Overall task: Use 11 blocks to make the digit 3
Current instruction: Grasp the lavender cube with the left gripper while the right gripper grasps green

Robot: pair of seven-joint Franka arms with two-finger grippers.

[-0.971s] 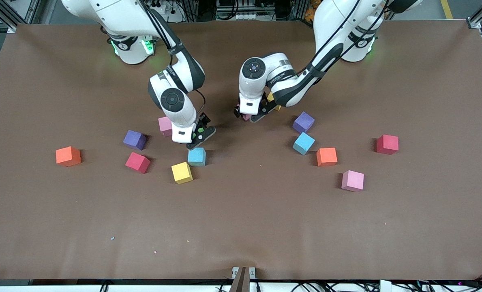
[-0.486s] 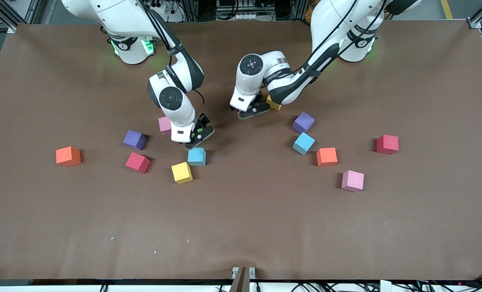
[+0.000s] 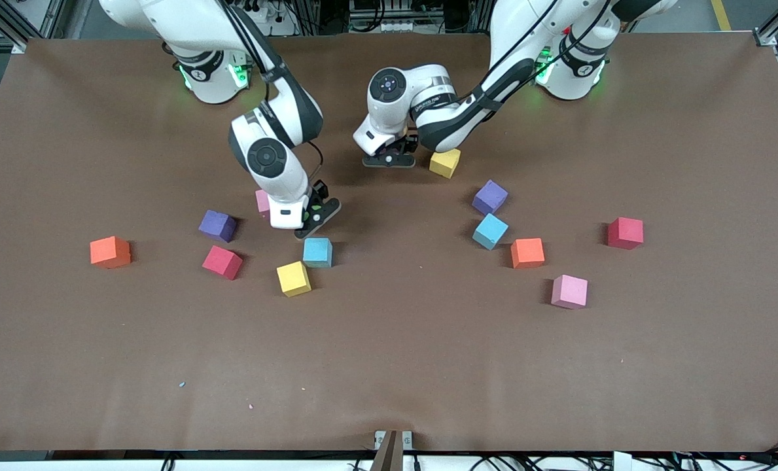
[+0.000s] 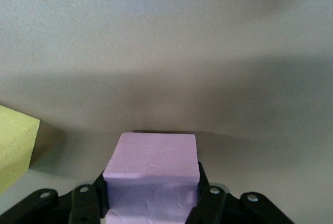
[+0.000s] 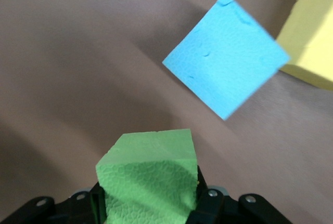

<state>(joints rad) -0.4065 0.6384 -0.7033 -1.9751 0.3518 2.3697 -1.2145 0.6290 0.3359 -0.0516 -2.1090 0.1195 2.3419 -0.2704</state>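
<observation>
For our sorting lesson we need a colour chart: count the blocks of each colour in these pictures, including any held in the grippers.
Pink blocks: 3
Yellow blocks: 2
Blue blocks: 2
Purple blocks: 2
Red blocks: 2
Orange blocks: 2
Green block: 1
Total: 14

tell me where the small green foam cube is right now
The small green foam cube sits clamped in the right gripper, just above the table beside a light blue cube and a yellow cube.
</observation>
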